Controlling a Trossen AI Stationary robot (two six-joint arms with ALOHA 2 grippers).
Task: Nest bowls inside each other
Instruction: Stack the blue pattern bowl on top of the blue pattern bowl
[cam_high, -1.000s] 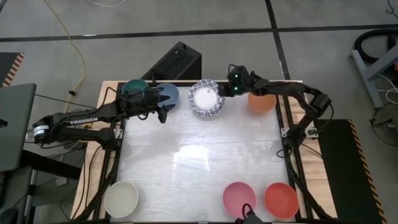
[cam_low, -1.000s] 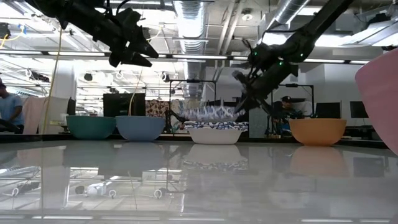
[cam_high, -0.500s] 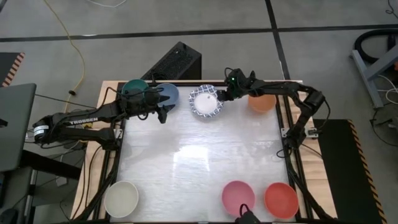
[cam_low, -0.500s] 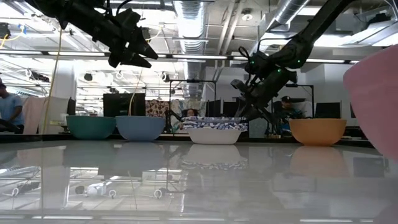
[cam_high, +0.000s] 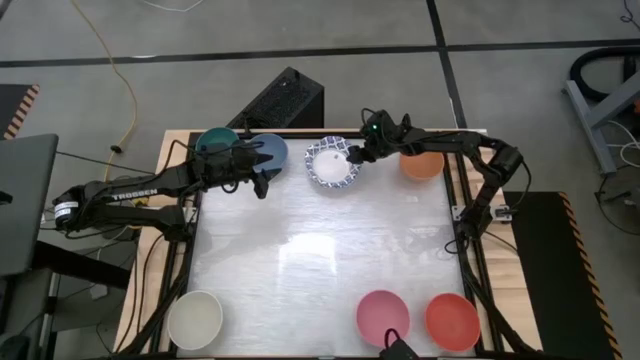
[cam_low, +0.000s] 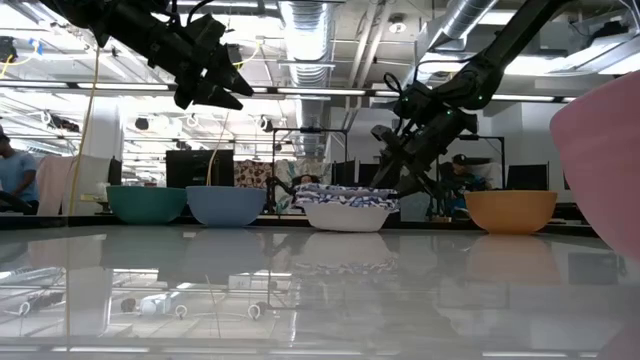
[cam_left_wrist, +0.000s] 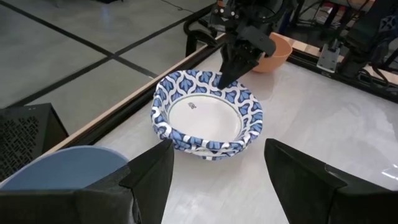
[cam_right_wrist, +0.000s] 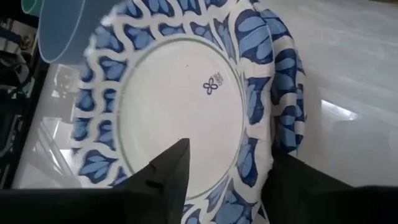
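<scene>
My left gripper (cam_high: 262, 183) hangs spread wide above the teal bowl (cam_high: 214, 141) and blue bowl (cam_high: 273, 148) at the table's far edge, holding nothing. Between those and the orange bowl (cam_high: 423, 163) sits the stack of blue-patterned bowls (cam_high: 332, 163) — rims slightly offset. My right gripper (cam_high: 355, 155) straddles its rim, fingers parted, not clamping. They look light, thin and somewhat flexible, like paper — I'd pinch across the rim wall, one finger inside. Cream bowl (cam_high: 195, 318), pink bowl (cam_high: 383, 314) and red bowl (cam_high: 452, 319) wait along the near edge.
</scene>
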